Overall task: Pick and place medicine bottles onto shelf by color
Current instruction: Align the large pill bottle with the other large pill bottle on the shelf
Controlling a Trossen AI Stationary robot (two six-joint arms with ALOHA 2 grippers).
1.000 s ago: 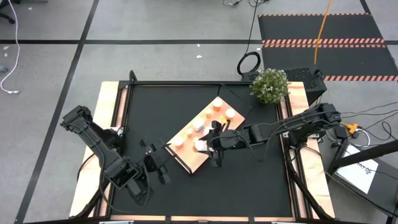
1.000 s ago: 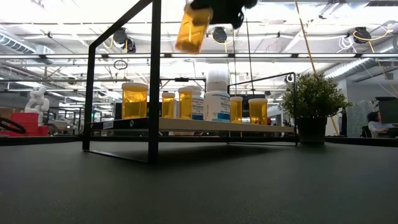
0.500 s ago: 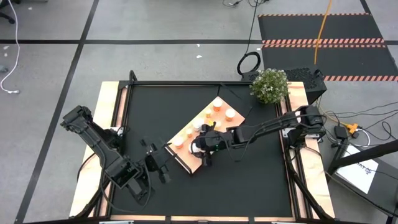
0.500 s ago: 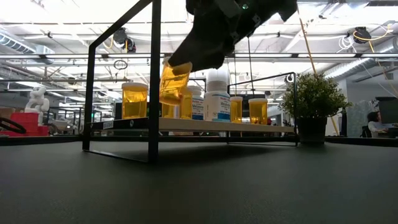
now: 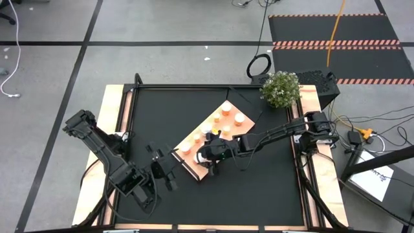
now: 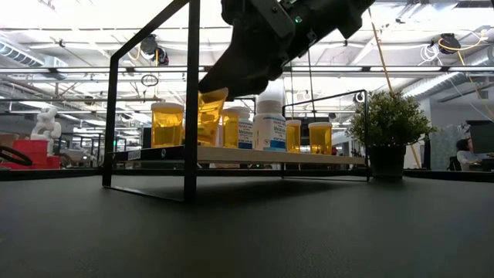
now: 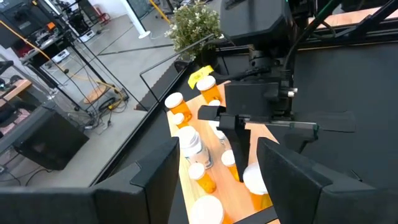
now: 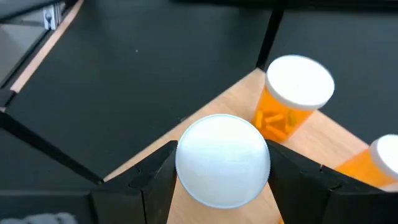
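The light-wood shelf [image 5: 196, 167] lies slantwise mid-table, raised on a black frame. Several amber bottles with white caps and one white bottle [image 6: 270, 123] stand on it by their bases. My right gripper [image 5: 210, 158] is over the shelf's near end, shut on an amber bottle [image 6: 210, 116] whose white cap [image 8: 222, 158] faces the wrist camera. Another amber bottle [image 8: 297, 96] stands just beyond it. My left gripper [image 5: 165, 172] is open and empty over the mat, left of the shelf. My right gripper pinches the amber bottle at its upper end, one finger on either side of the white cap's rim [image 8: 184, 167]. The fingers come from above, slanting toward the table's left. The amber body [image 6: 208, 123] hangs tilted below them, its base at shelf height; whether it touches the board cannot be told.
A potted plant [image 5: 281, 88] stands at the table's far right corner. A black frame post [image 6: 191, 100] rises by the shelf's near end. Black mat [image 5: 259, 188] lies bare right of and near the shelf.
My right gripper has gone down and toward the table's left edge, over the shelf's near end, carrying the amber bottle. The bottle has come from high above the shelf down to the level of the standing bottles and stays tilted. My left gripper has kept still.
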